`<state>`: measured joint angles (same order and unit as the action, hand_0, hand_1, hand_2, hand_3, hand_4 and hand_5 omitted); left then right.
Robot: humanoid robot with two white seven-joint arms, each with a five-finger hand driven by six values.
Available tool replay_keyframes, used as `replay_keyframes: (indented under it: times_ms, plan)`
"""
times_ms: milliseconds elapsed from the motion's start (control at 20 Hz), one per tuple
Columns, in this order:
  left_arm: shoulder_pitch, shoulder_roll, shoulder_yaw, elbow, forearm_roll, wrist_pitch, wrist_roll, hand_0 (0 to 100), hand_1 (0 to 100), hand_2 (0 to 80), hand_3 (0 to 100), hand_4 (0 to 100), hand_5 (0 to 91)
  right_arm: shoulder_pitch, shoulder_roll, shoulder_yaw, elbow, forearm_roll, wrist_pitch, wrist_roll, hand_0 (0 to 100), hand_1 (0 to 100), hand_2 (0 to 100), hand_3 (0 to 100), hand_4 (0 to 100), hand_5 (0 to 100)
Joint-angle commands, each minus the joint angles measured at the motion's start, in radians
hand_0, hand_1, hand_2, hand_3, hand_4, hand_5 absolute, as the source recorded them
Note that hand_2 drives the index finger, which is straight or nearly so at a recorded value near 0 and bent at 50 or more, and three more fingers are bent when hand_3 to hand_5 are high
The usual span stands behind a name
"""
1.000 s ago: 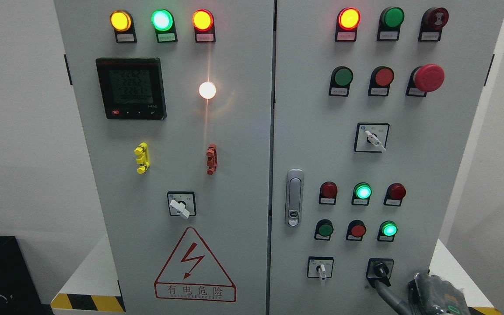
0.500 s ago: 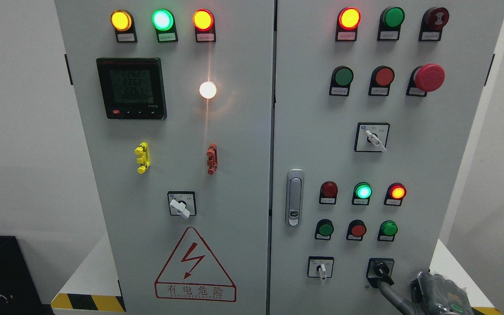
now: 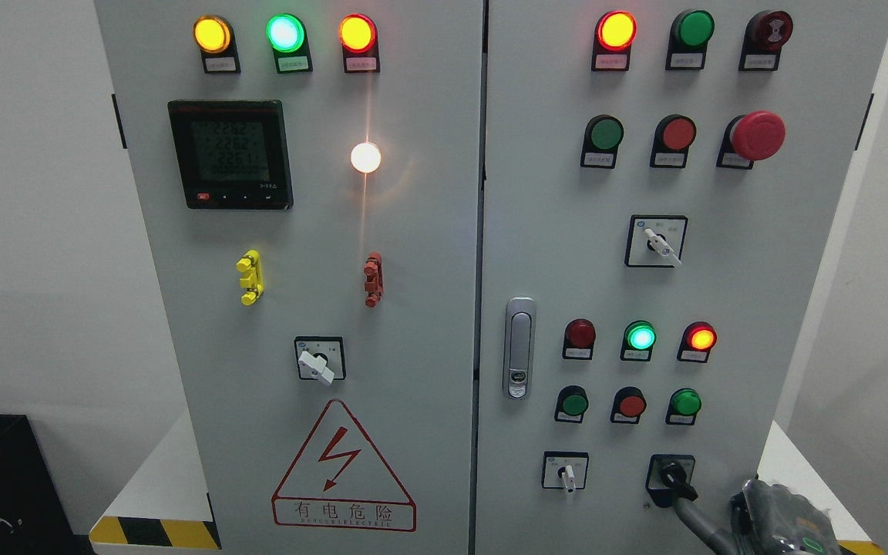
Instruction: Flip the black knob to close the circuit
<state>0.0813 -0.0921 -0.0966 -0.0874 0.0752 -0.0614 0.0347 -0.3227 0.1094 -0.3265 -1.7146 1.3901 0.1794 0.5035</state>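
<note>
The black knob (image 3: pixel 672 475) sits at the bottom right of the right cabinet door (image 3: pixel 536 231), its lever pointing down and to the right. My right hand (image 3: pixel 779 516) comes in at the bottom right corner. One grey finger (image 3: pixel 692 511) stretches up and left, and its tip lies just under the knob's lever. The hand holds nothing. Above the knob, a red lamp (image 3: pixel 701 338) glows and the green lamp (image 3: pixel 685 402) beneath it is dark. My left arm is out of sight.
A white selector switch (image 3: pixel 566 475) sits left of the knob. A metal door latch (image 3: pixel 519 347) is on the door's left edge. A red mushroom stop button (image 3: pixel 756 136) sticks out at the upper right. The left door carries a meter (image 3: pixel 230 154) and a warning triangle (image 3: pixel 344 470).
The red lamp above the knob lit up and the green lamp beneath it went dark. The knob's lever swung towards the lower right, and my right hand slid slightly right and down.
</note>
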Motion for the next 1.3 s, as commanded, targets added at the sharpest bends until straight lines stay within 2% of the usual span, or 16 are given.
replay_keyframes:
  times_ms: [0,450,650,1250]
  plan:
    - [0.000,0.000,0.000,0.000,0.000,0.000,0.001,12,56,0.0,0,0,0.0,-0.001,0.001,-0.006,-0.011,-0.005,-0.001,-0.002,0,0,89,100,92,91]
    - [0.000,0.000,0.000,0.000,0.000,0.000,0.001,12,56,0.0,0,0,0.0,0.007,0.010,0.012,-0.025,-0.006,-0.001,-0.003,0,0,89,100,92,91]
    - [0.000,0.000,0.000,0.000,0.000,0.000,0.001,12,56,0.0,0,0,0.0,0.021,0.019,0.052,-0.025,-0.008,-0.001,-0.028,0,0,89,100,92,91]
    - [0.000,0.000,0.000,0.000,0.000,0.000,0.001,12,56,0.0,0,0,0.0,0.048,0.026,0.132,-0.040,-0.008,0.002,-0.042,0,0,89,100,92,91]
